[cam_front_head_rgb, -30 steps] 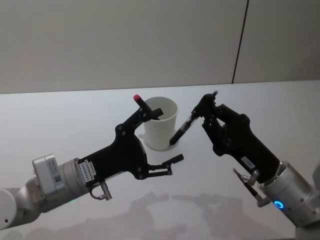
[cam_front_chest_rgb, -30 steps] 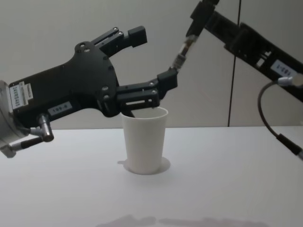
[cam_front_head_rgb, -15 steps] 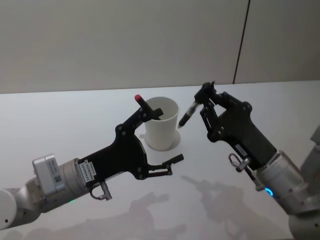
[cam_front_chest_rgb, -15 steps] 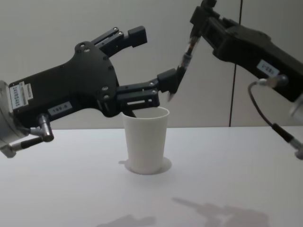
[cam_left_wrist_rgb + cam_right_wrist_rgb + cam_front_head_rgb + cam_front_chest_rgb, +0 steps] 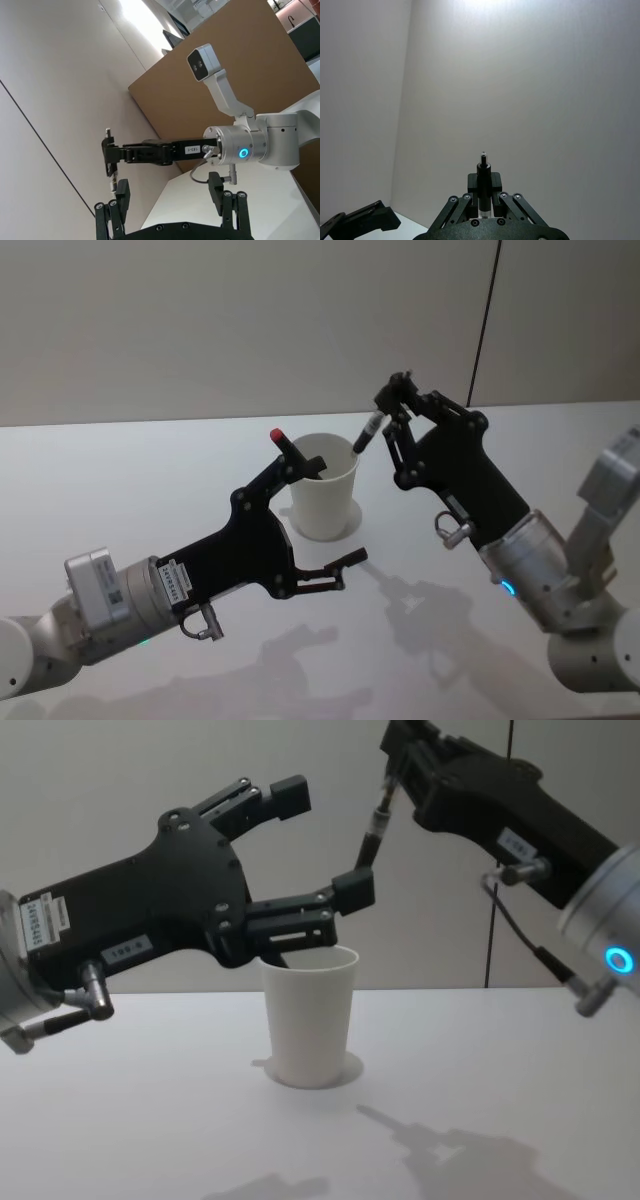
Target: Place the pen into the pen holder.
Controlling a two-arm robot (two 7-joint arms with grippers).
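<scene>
The pen [image 5: 364, 433] is clamped in the right gripper [image 5: 390, 405] – tilted, tip above the pen holder [image 5: 323, 498] on the tabletop [image 5: 120, 480]. The left gripper [image 5: 318, 845] is held above the holder, fingers spread and empty.

White pen holder [image 5: 323, 498], black pen [image 5: 366, 432], white table [image 5: 120, 480].
</scene>
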